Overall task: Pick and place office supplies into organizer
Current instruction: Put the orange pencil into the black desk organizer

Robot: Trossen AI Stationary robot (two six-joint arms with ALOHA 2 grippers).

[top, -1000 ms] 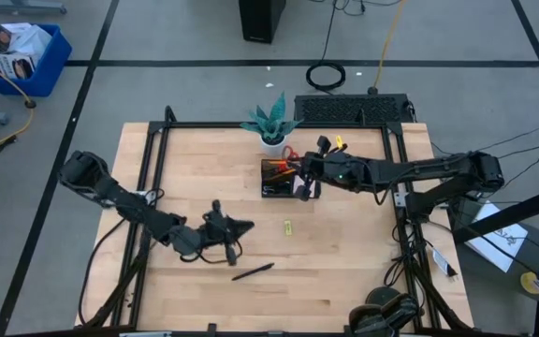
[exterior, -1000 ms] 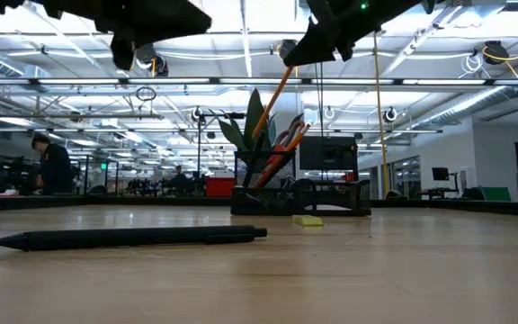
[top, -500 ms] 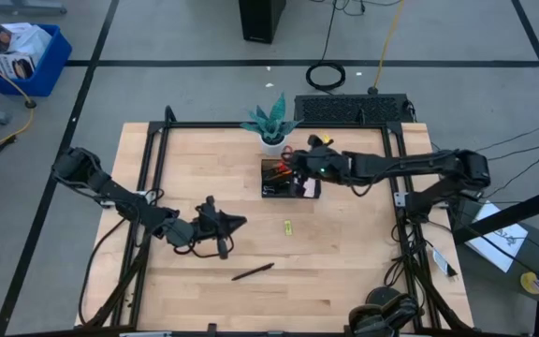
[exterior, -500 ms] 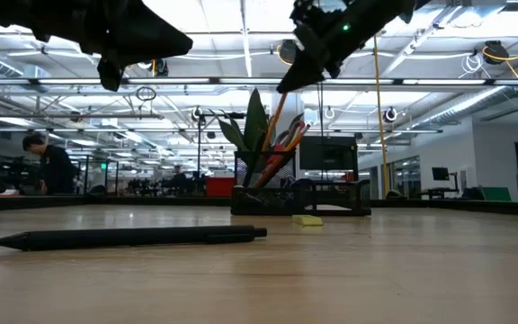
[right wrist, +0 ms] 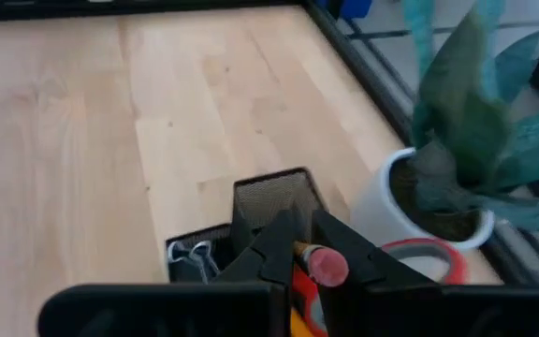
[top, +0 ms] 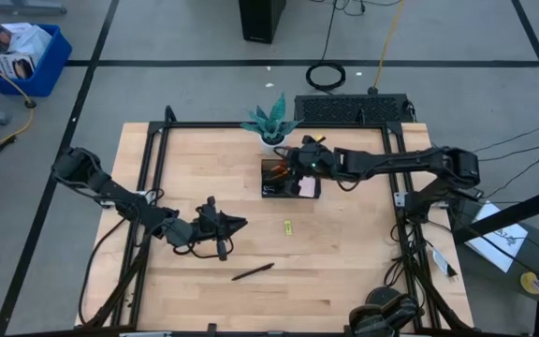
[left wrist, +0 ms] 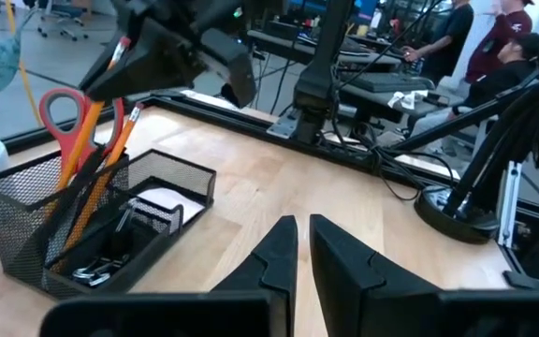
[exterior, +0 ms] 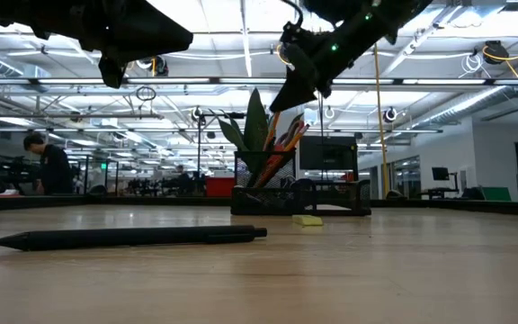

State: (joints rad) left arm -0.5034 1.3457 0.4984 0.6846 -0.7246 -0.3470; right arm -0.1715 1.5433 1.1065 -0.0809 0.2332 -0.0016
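Observation:
The black mesh organizer stands near the table's far edge, with red-handled scissors and orange pencils leaning in its taller compartment and clips in the lower one. My right gripper hovers over it, shut on an orange pencil. A black pen lies flat toward the near edge. A small yellow-green block lies mid-table. My left gripper hangs above the table left of centre, shut and empty. My right gripper pinches an orange pencil between its two fingers near the pink eraser end. The fingers come from the table's right, slanting down. The pencil hangs tilted below them, its lower end inside the organizer's taller compartment among the other pencils.
A white pot with a teal plant stands just beyond the organizer, close to my right gripper. A black frame rail borders the table. Bare wood lies between the organizer and the pen. People show in the room beyond the table.
My right gripper has carried the pencil toward the table's left, over the organizer, and has come down, so the pencil's lower end has sunk into the taller compartment. My left gripper drew slightly toward the table's left, then kept still.

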